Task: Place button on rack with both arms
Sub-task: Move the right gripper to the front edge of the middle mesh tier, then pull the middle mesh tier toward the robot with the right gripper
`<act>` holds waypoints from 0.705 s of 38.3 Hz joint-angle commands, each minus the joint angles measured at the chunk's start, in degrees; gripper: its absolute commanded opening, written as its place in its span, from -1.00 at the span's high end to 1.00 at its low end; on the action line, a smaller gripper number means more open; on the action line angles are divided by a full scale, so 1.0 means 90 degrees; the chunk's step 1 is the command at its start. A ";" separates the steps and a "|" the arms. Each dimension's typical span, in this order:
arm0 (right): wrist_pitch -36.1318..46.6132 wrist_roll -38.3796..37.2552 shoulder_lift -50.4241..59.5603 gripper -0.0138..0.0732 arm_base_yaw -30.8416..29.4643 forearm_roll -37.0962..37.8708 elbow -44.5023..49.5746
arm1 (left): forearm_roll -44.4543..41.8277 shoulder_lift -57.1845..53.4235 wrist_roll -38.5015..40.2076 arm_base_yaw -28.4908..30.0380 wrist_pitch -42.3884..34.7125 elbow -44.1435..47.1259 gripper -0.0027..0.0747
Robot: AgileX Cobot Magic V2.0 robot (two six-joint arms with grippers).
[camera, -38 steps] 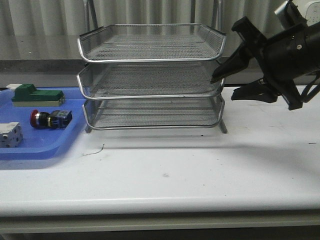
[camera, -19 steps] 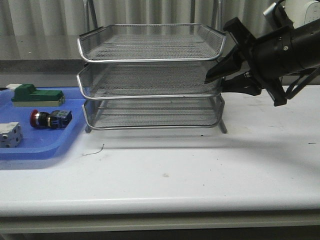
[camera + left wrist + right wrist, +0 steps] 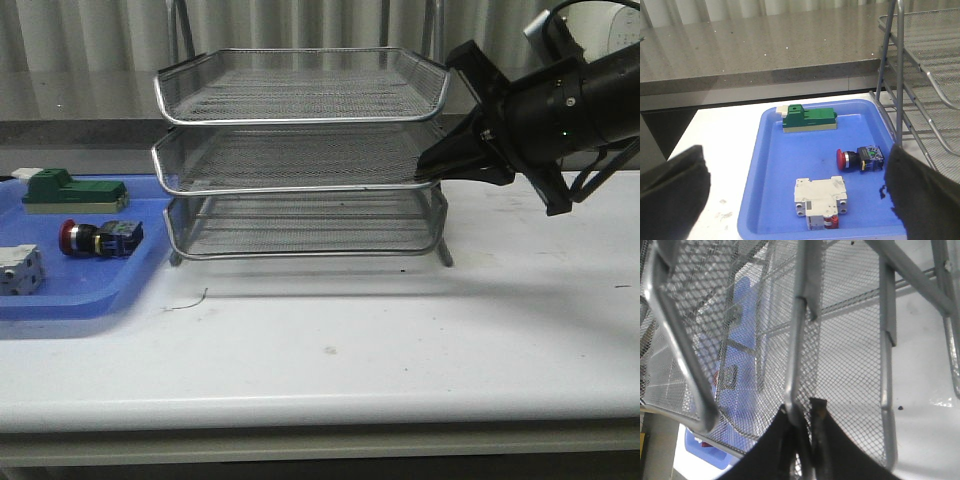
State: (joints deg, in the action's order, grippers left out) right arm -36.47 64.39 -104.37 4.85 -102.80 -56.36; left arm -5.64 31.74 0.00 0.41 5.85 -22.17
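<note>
The button (image 3: 100, 238), with its red head and dark blue rear block, lies on its side in the blue tray (image 3: 90, 300). It also shows in the left wrist view (image 3: 860, 158). The rack (image 3: 300, 118) stands at the table's middle back. My right gripper (image 3: 428, 165) is at the rack's right end, shut on the middle tier's chrome rim (image 3: 795, 340). Its fingers pinch the rim wire in the right wrist view (image 3: 801, 412). My left gripper (image 3: 795, 160) is open and empty above the tray's near end, and it is out of the front view.
A green-white block (image 3: 809, 118) lies at the tray's back and a white breaker part (image 3: 820, 197) at its front. The rack's posts and tiers (image 3: 920, 75) stand right beside the tray. A grey counter runs behind the table.
My right gripper moved left to the rack's right end. Its jaws, open a second ago, have shut on the middle tier's rim. The button has not moved.
</note>
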 commanded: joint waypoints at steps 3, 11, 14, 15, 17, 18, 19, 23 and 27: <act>-0.0770 0.0061 0.0367 0.75 -0.0030 -0.0402 -0.0087 | 0.0055 0.0050 0.0000 0.0010 -0.0468 -0.0231 -0.81; -0.0949 0.0456 0.0786 0.75 -0.0030 -0.0402 0.0542 | 0.0055 0.0050 0.0000 0.0010 -0.0468 -0.0231 -0.81; -0.1053 0.0580 0.0926 0.75 -0.0030 -0.0402 0.0804 | 0.0055 0.0050 0.0000 0.0010 -0.0468 -0.0231 -0.81; -0.1095 0.0634 0.0960 0.75 -0.0030 -0.0402 0.0878 | 0.0055 0.0050 0.0000 0.0010 -0.0468 -0.0231 -0.81; -0.1156 0.0692 0.1057 0.75 -0.0030 -0.0402 0.1056 | 0.0055 0.0050 0.0000 0.0010 -0.0468 -0.0231 -0.81; -0.1175 0.0730 0.1085 0.75 -0.0030 -0.0402 0.1156 | 0.0055 0.0050 0.0000 0.0010 -0.0468 -0.0231 -0.81; -0.1202 0.0777 0.1135 0.75 -0.0030 -0.0402 0.1256 | 0.0055 0.0050 0.0000 0.0010 -0.0468 -0.0231 -0.81; -0.1320 0.0985 0.1318 0.75 -0.0030 -0.0402 0.1675 | 0.0055 0.0050 0.0000 0.0010 -0.0468 -0.0231 -0.81; -0.1385 0.1164 0.1520 0.75 -0.0030 -0.0402 0.2098 | 0.0055 0.0050 0.0000 0.0010 -0.0468 -0.0231 -0.81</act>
State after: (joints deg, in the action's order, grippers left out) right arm -42.39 73.36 -94.35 4.64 -103.12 -38.97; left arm -5.64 31.74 0.00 0.41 5.85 -22.17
